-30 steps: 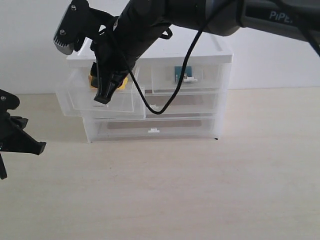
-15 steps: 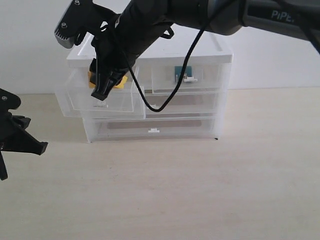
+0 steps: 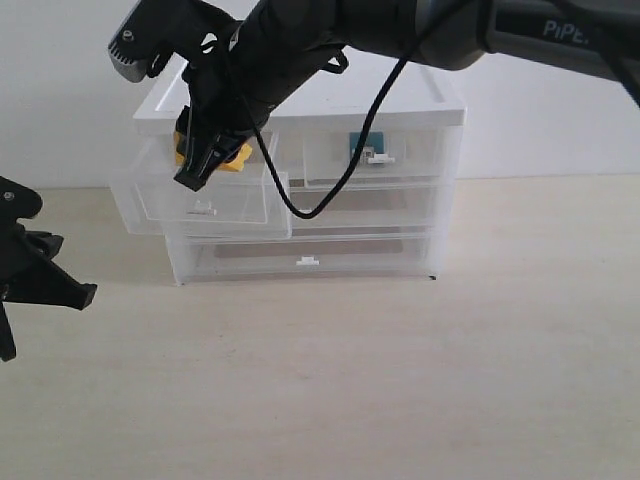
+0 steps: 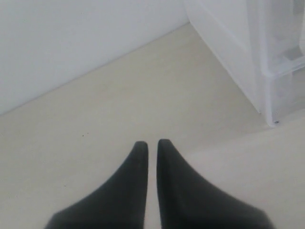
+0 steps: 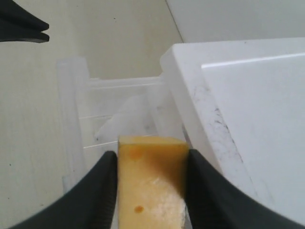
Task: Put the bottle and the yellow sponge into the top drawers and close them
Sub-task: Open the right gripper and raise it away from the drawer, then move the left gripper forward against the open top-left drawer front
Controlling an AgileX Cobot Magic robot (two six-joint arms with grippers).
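My right gripper (image 3: 205, 166) reaches across from the right and is shut on the yellow sponge (image 3: 238, 158), holding it over the pulled-out left top drawer (image 3: 200, 196). In the right wrist view the sponge (image 5: 151, 186) fills the gap between both fingers of the gripper (image 5: 151, 162), with the open drawer (image 5: 119, 114) below. The right top drawer (image 3: 375, 160) is pushed in, and the bottle (image 3: 357, 146) shows through its front as a teal label. My left gripper (image 3: 62, 291) hangs shut and empty over the table at the far left, its tips (image 4: 152, 145) nearly touching.
The white cabinet (image 3: 300, 100) stands against the back wall, with two full-width drawers (image 3: 305, 262) shut below the top ones. Its corner shows in the left wrist view (image 4: 252, 52). A black cable (image 3: 345, 180) dangles from the right arm in front of the cabinet.
My right gripper has risen a little with the sponge still in it, over the open drawer. The left arm has barely moved.
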